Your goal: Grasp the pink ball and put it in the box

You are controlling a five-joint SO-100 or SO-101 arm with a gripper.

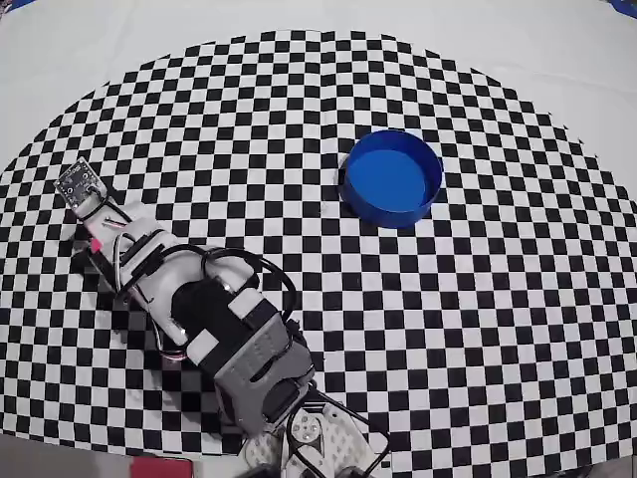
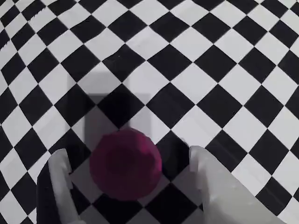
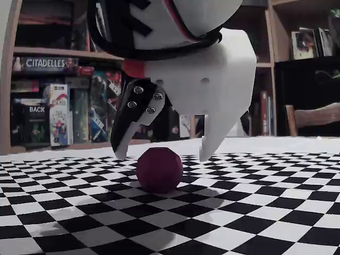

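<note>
Pink ball (image 3: 159, 169) sits on the checkered cloth (image 3: 255, 212), right under the gripper (image 3: 162, 154). The jaws are about half open, one finger on each side of the ball, and they grip nothing; in the fixed view the tips hang just above it without touching. The ball looks small, light and matte, with slightly faceted sides, so I think it is not very slippery, but being round it may roll away if only one finger pushes it. The best hold seems across its widest middle. The box (image 1: 391, 178) stands well apart. On the shelf (image 3: 58, 53) behind I can read "CITADELLES" (image 3: 45, 64) and "BACK" (image 3: 37, 109).
</note>
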